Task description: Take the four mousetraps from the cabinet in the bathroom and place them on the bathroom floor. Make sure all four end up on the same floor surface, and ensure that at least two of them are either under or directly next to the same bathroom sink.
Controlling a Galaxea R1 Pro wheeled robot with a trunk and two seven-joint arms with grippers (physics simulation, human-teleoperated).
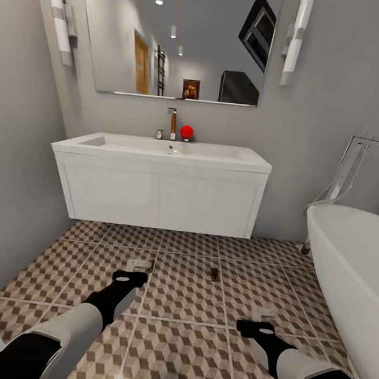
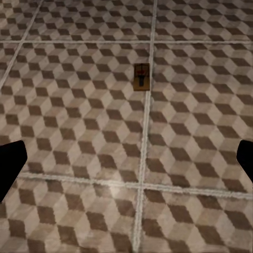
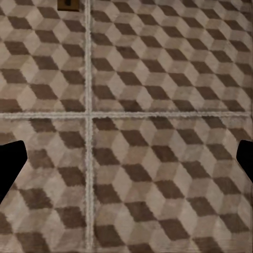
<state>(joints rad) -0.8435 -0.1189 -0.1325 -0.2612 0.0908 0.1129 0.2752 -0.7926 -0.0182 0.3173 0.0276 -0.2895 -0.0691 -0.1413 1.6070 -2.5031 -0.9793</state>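
Observation:
Two mousetraps point(image 1: 215, 274), small dark-brown boards, lie flat on the cube-patterned bathroom floor point(image 1: 175, 339), a short way in front of the white sink point(image 1: 164, 149) and its vanity. One lies between my two arms, with nothing touching it. The left wrist view has one mousetrap point(image 2: 140, 77) beside a grout line, and the right wrist view catches the other point(image 3: 69, 4) at the picture's edge. My left gripper point(image 1: 134, 263) point(image 2: 126, 168) hangs open over bare tiles. My right gripper point(image 1: 262, 316) point(image 3: 126, 168) is open too, empty. The cabinet is out of view.
A white bathtub point(image 1: 350, 263) with a chrome floor tap point(image 1: 348, 170) stands at the right. A grey wall point(image 1: 10, 184) closes the left side. A chrome tap point(image 1: 171, 123) and a red ball point(image 1: 186, 132) sit on the sink, under a mirror point(image 1: 181, 38).

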